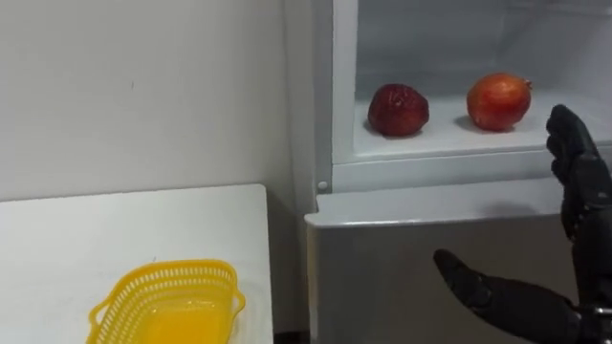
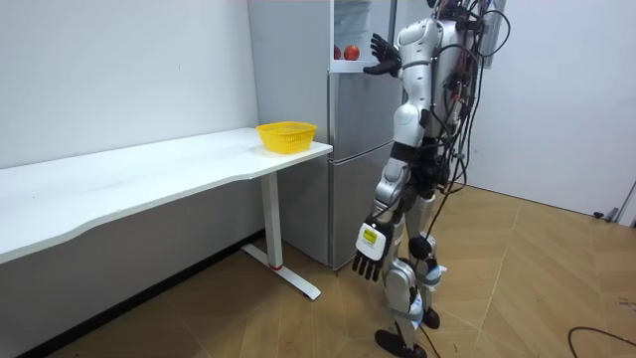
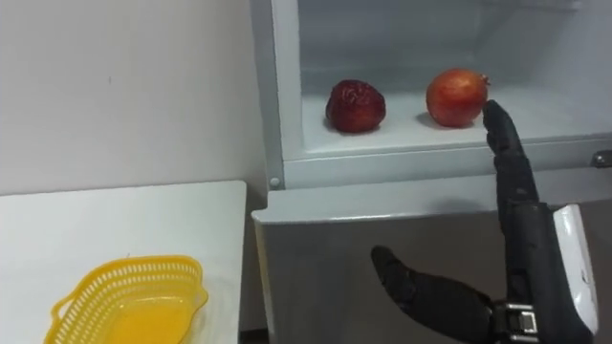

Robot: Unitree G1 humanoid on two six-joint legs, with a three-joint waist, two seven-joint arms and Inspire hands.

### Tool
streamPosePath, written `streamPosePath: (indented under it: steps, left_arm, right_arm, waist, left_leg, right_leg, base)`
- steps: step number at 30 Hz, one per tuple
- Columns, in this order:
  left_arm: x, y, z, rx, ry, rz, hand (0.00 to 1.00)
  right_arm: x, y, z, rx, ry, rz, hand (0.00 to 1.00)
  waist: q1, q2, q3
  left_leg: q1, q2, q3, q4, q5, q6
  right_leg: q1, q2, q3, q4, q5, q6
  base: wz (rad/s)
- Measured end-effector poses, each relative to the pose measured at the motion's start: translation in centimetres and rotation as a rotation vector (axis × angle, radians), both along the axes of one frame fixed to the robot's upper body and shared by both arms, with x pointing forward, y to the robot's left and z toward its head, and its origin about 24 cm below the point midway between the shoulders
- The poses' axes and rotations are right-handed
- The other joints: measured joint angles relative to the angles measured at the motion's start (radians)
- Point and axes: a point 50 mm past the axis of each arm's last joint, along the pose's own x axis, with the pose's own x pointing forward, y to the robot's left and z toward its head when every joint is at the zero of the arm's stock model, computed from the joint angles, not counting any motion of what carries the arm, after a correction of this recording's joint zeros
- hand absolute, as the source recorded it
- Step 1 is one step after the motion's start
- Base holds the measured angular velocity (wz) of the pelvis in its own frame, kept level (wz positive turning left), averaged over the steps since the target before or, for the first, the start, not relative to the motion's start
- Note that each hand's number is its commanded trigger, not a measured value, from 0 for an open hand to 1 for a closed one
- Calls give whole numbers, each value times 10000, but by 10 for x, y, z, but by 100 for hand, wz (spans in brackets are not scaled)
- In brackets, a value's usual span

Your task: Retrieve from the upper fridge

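Pomegranate point(image 1: 498, 100) toward shelf's point(image 1: 449, 141) right, darker fruit point(image 1: 398, 109) left of it. Right hand point(image 1: 585, 191) empty, fingers straight, thumb spread, just outside shelf's front edge. Best: clear the lip, then curl round pomegranate. Left hand point(image 2: 369, 254) hangs relaxed, empty.

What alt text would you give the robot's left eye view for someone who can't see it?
The robot's black right hand, fingers straight, is raised toward an orange-red fruit on the open upper fridge's shelf; a dark red fruit lies further left. At lower left, an empty yellow basket sits on a white table.
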Motion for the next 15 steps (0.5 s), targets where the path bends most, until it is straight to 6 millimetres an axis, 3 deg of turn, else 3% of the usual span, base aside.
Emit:
streamPosePath:
  steps: [3,10,15]
  left_arm:
    - [-3,-2,-1,5,191,-304,0]
    - [-5,-4,-1,-30,440,-495,0]
    - [-2,-5,-2,16,533,-1005,0]
  right_arm:
    - [7,2,16,76,-701,284,0]
    - [20,2,33,-236,-1429,371,0]
    - [35,-6,42,-496,-1562,3,0]
  waist:
    - [17,-119,37]
    - [52,-202,7]
    - [365,-273,2]
  left_leg:
    - [39,0,-328,-1,0,0]
    - [213,-35,-741,8,0,-1]
    - [235,-41,-894,71,3,-6]
  right_leg:
    - [180,-5,-227,-64,1,-1]
    - [688,-60,-741,-361,2,-2]
    - [726,-72,-854,-364,2,-3]
  base:
    - [26]
    - [23]
    - [5]
